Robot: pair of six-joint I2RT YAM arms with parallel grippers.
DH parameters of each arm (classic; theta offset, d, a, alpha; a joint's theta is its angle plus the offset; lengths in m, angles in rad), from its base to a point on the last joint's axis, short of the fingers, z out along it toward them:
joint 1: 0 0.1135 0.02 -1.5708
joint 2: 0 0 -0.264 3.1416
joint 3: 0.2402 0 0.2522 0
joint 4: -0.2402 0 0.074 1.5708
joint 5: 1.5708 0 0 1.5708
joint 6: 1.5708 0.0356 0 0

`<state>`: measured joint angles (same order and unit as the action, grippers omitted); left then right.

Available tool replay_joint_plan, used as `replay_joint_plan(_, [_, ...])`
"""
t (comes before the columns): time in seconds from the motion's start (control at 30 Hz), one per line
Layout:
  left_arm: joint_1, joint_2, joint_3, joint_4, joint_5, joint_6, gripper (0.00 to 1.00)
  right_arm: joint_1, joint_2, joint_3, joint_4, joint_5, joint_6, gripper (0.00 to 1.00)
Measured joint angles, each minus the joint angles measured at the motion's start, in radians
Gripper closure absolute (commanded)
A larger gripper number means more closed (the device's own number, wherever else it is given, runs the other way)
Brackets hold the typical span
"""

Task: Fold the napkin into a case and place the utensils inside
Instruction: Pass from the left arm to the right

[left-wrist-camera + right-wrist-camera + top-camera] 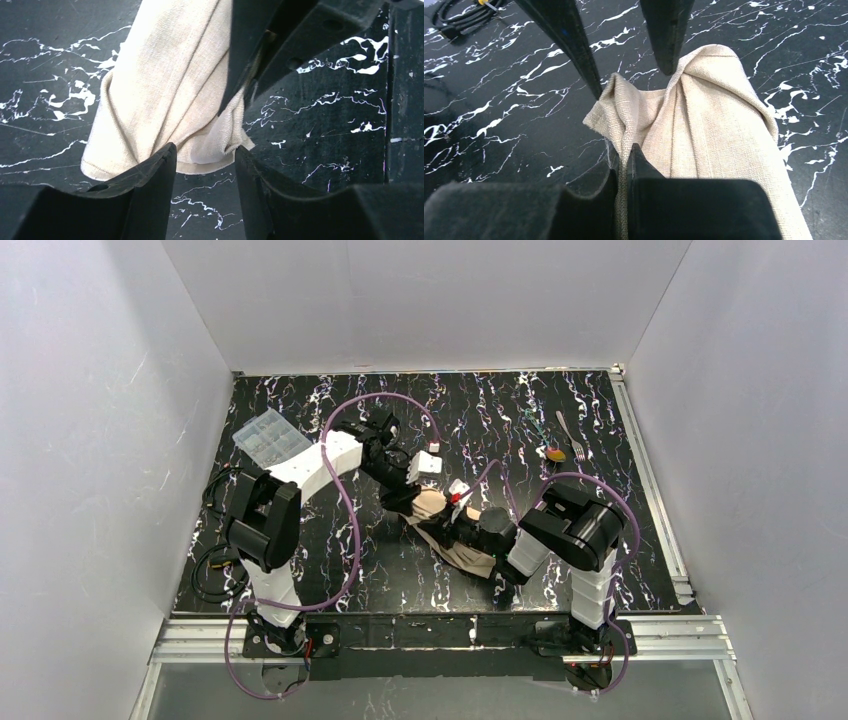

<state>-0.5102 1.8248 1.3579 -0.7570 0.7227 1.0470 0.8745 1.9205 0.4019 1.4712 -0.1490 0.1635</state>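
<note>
Pinching a fold of the soft, limp napkin (714,125) toward the table's (400,585) near edge in the clamped right gripper (624,157), straddling its hem with the parted left gripper (205,150).

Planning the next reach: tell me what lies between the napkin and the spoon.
In the top view, only bare marbled table and a strand of purple cable separate the napkin from the spoon.

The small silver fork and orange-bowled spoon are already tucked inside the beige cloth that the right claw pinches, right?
No: the top view shows the small silver metal fork and orange-bowled spoon lying on the black marbled table, apart from the tan-beige cloth. The right claw does pinch that cloth.
</note>
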Motion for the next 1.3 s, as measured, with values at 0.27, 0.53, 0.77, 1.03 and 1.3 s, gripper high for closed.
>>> replay_joint_plan(0.27, [0.027, 0.0, 0.008, 0.101, -0.027, -0.141, 0.55, -0.019, 0.0, -0.001, 0.006, -0.038, 0.063, 0.87])
replay_joint_plan(0.53, [0.038, -0.002, 0.016, -0.054, 0.054, 0.068, 0.4, -0.058, 0.0, -0.001, 0.006, -0.079, 0.123, 0.87])
replay_joint_plan(0.77, [0.036, -0.031, -0.068, -0.003, 0.035, 0.228, 0.02, -0.074, 0.002, 0.006, 0.006, -0.127, 0.168, 0.87])
replay_joint_plan(1.03, [-0.003, -0.12, -0.29, 0.304, -0.092, 0.257, 0.07, -0.098, 0.019, 0.029, 0.013, -0.18, 0.221, 0.87])
replay_joint_plan(1.3, [-0.005, -0.121, -0.289, 0.432, -0.103, 0.201, 0.23, -0.102, 0.021, 0.035, 0.014, -0.215, 0.234, 0.86])
